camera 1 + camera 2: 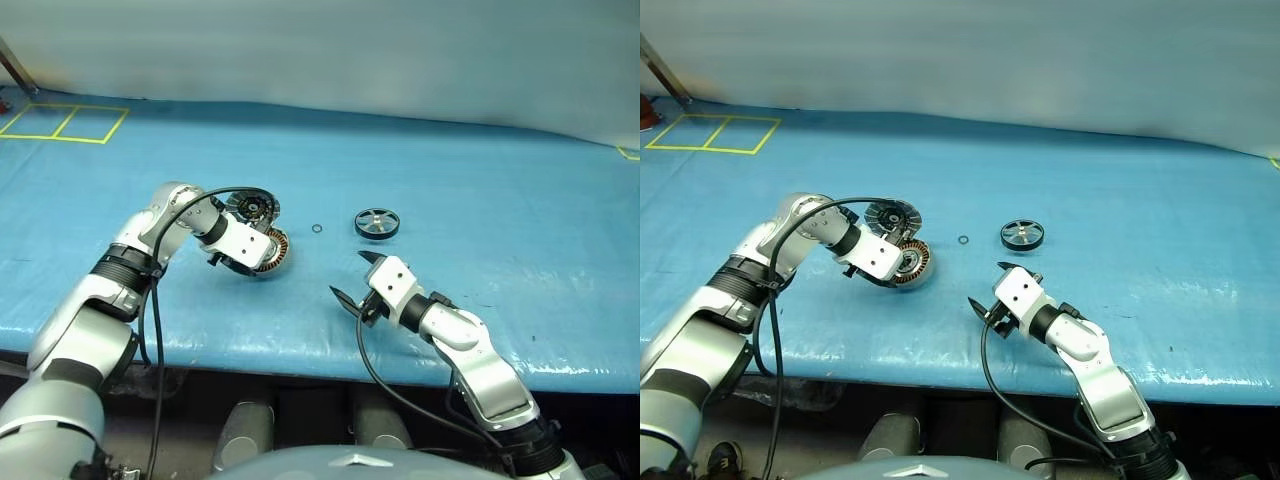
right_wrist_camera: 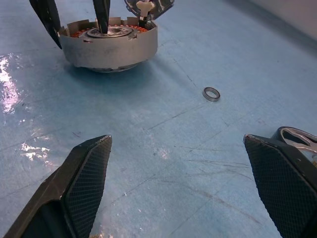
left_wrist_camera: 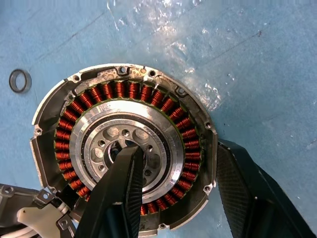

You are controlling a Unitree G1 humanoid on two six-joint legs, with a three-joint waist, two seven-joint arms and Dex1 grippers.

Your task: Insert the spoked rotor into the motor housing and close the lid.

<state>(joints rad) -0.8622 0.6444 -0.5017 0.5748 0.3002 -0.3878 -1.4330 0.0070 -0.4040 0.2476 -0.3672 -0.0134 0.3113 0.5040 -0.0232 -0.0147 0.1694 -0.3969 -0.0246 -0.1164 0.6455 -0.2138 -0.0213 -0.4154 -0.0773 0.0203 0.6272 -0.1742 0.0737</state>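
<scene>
Housing flat, windings up, its wall pinched by left gripper.
One rotor, one lid; right gripper agape.

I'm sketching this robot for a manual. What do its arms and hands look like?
Both arms are silver-grey shells with black ribbed joint collars, and a loose black cable loops along each. The left hand and the right hand each have a white block wrist and two black pointed fingers with cross-hatched pads.

Left gripper down on motor housing; lid behind it, spoked rotor apart.
</scene>
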